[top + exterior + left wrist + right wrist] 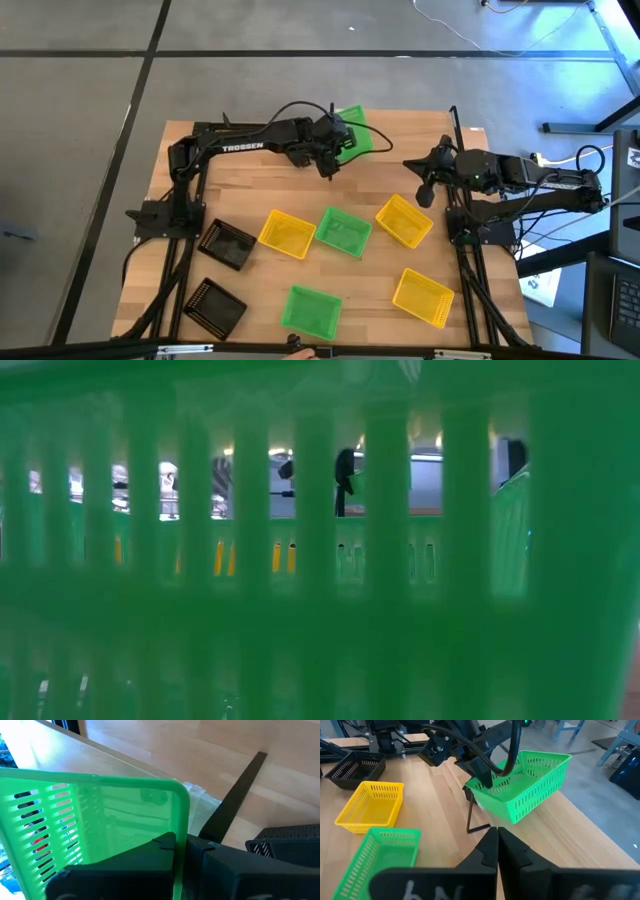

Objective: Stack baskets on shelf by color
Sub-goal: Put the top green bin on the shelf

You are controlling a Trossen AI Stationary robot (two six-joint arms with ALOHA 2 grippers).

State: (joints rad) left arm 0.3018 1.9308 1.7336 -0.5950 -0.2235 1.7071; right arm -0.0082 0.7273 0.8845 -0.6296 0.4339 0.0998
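A green basket (352, 135) is held by the left gripper (333, 143) near the far edge of the worktop (250, 190), a little right of the middle. The fingers are closed on one wall of the basket; in the left wrist view the green wall (180, 840) is seen clamped between the two dark fingers. In the right wrist view the basket (530, 782) is seen tilted, one end raised and its lower corner close to the wood. Its long axis runs roughly towards the far edge, and it lies on the far side of the gripper, towards the far right corner.

The right gripper (428, 190) waits near the right edge, its fingers pressed together and holding nothing. The left arm is judged to be the one placing this basket.

On the near half of the worktop, three yellow baskets (286, 234) (404, 221) (422, 297) and two more green ones (344, 231) (311, 310) are spread out, with two black baskets (227, 244) (216, 306) near the left edge.

A third black basket is not made out from above. A thin black post (470, 815) stands beside the held basket, but a shelf board cannot be told apart from the worktop. The low view is almost wholly blocked by a green mesh wall (320, 610).
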